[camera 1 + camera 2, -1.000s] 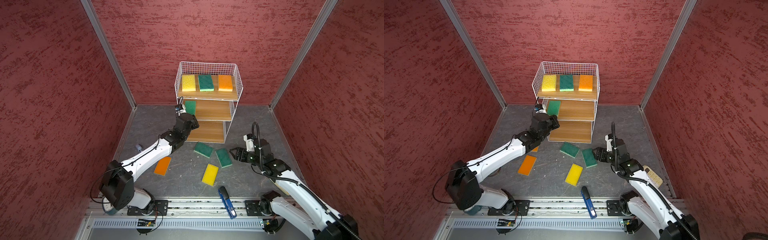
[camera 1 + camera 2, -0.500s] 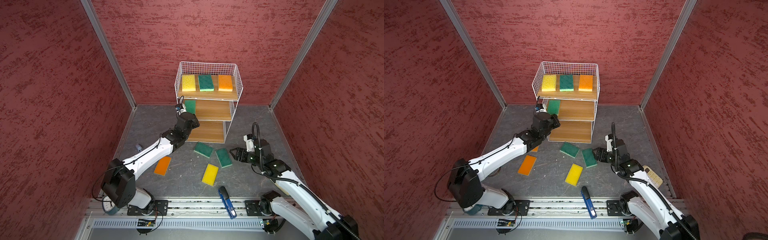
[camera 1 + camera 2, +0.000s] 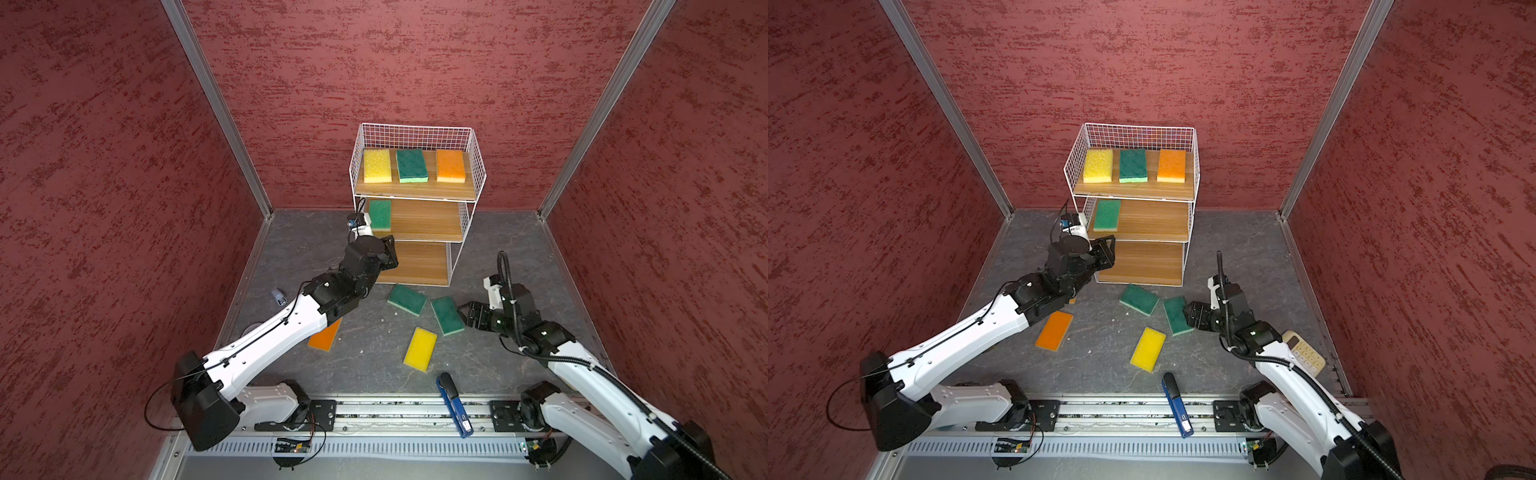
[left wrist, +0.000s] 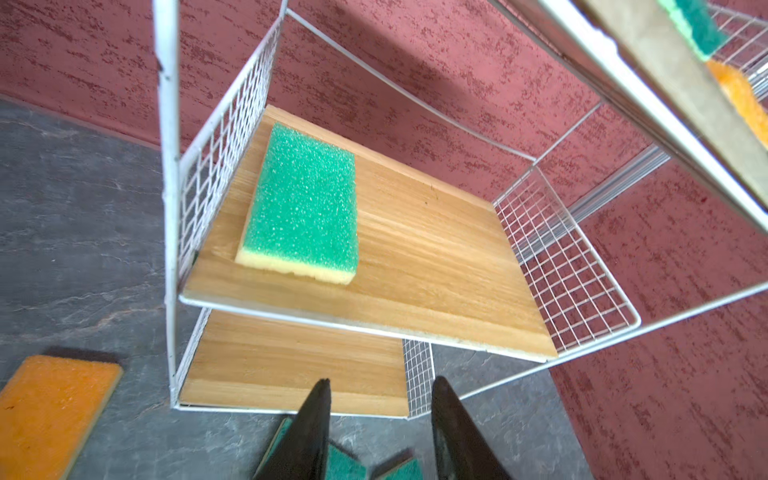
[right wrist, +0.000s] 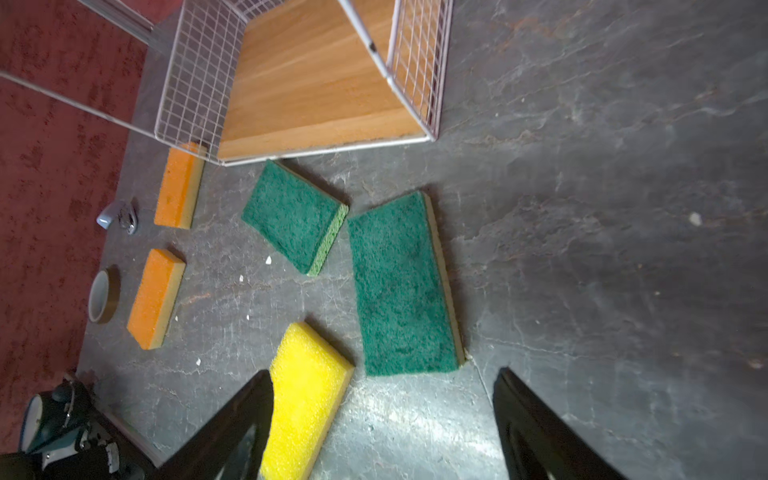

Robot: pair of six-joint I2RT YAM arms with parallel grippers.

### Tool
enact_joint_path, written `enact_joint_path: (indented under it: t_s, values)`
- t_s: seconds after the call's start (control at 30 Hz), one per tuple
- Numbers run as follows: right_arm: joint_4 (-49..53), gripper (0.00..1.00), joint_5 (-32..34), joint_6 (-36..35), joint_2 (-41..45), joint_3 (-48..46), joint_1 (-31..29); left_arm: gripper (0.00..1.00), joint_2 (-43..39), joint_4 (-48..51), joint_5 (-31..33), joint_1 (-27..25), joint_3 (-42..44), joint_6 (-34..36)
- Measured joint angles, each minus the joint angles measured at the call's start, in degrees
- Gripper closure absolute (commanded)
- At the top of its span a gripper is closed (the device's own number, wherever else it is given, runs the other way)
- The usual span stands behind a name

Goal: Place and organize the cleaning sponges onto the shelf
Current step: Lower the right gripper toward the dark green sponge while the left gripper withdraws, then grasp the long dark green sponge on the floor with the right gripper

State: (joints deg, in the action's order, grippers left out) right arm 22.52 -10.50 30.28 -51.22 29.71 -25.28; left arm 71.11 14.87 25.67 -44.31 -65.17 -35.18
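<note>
Top tier (image 3: 415, 190): row of three sponges (image 3: 411, 166) covers most of the board.
Middle tier (image 3: 428, 220): green sponge (image 3: 380, 214) at the left end by the wire grid (image 4: 216, 166); remainder bare, front open.
Bottom tier (image 3: 419, 264): bare board; left gripper (image 3: 388, 249) stands before its left front corner.
Floor before shelf (image 3: 478, 166): dark green sponge (image 3: 407, 299), second dark green sponge (image 3: 446, 315), yellow sponge (image 3: 420, 348) scattered, bare floor (image 3: 374, 353) between.

I've got L arm (image 3: 274, 332) stretched fwd, L gripper (image 4: 382, 380) level, fingers (image 4: 311, 428) partly apart. R arm (image 3: 582, 365) bent, wrist pitched down, R gripper (image 5: 383, 372) fingers (image 5: 232, 424) spread wide.
</note>
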Motion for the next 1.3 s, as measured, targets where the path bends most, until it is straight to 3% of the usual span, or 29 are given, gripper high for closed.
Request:
enact_joint_path:
  t_s: [0.23,0.43,0.73,1.3]
  values:
    - [-0.66,0.15,7.17,1.97,-7.39,-1.77,-8.39,0.43,-5.84,7.80,1.62,-2.16,4.87,-1.16]
    - [-2.64,0.11,12.46,2.34,-12.37,-1.64,-11.43,0.34,-13.33,13.97,2.69,-2.10,12.07,-4.22]
    - [-4.79,0.09,18.16,-0.17,-23.10,2.25,-15.08,0.33,-21.88,19.58,2.10,0.85,19.06,-8.46]
    - [-5.55,0.12,20.26,-4.37,-30.64,5.84,-16.02,0.33,-24.65,21.68,-3.39,6.51,23.85,-10.23]
